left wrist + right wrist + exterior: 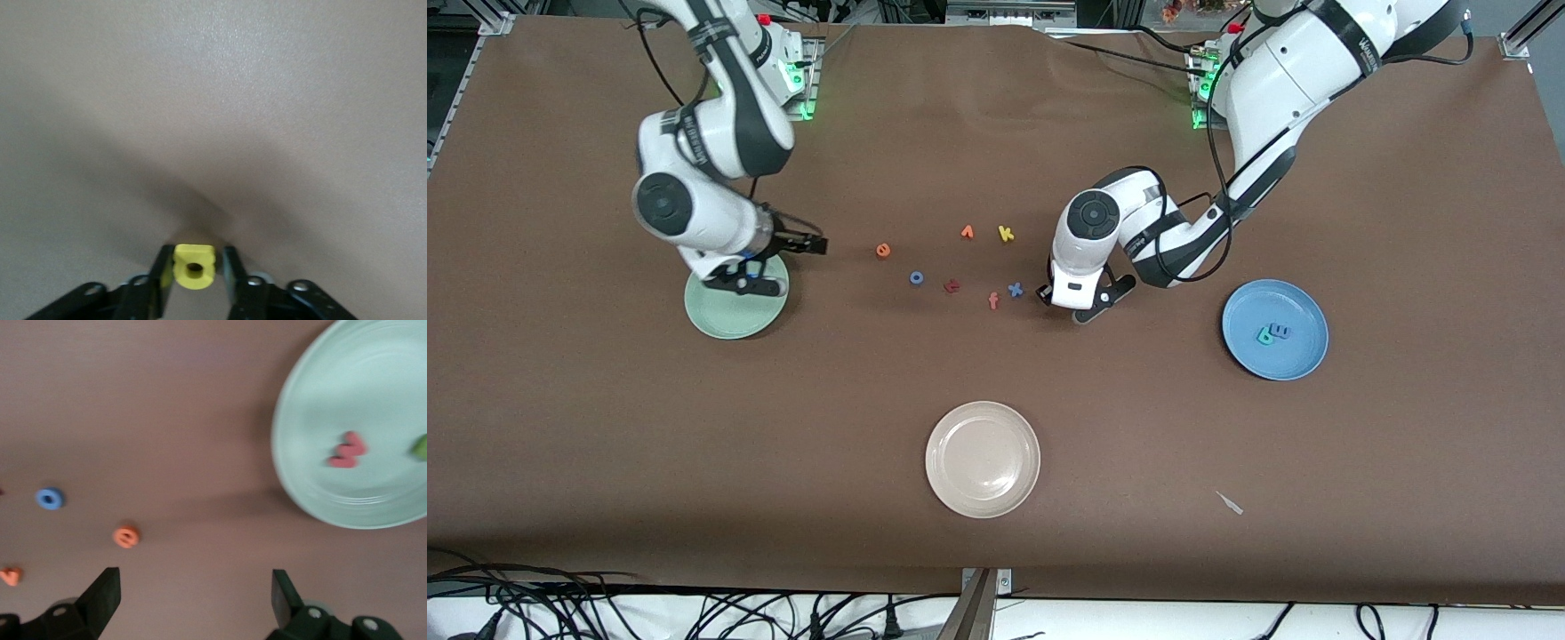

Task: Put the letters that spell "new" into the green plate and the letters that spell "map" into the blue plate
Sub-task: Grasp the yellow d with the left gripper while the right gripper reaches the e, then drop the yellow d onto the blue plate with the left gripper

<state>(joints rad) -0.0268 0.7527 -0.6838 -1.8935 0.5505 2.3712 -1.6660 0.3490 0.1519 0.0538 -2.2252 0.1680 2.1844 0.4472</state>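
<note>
Brown matting covered the whole table, with cables trailing along the edge nearest the front camera and the arm bases bolted along the opposite edge.

Nearer the left arm's end, the left gripper [1083, 305] sat low at the table, its jaws still closing around the yellow p [194, 266], probably for carrying to the blue plate [1296, 364]. That plate already held the teal a [1264, 337] and blue m [1280, 331], touching each other near its middle, so the p looked like the last letter of that word.

At the right arm's end, the right gripper [749, 276] hung over the green plate [729, 327] with jaws spread wide and nothing between them. In the right wrist view the w [348, 450] and a bit of green, likely the n [420, 447], lay in that plate. The orange e [883, 251] lay on the mat between the two arms, apparently the one letter left for green.

Around the e were the spares: a blue o [916, 278], a dark red letter [952, 286], an f [993, 301], a blue x [1015, 289], a k [1006, 234] and a small orange piece [967, 232]. A beige plate [983, 459] stood empty nearest the front camera.
</note>
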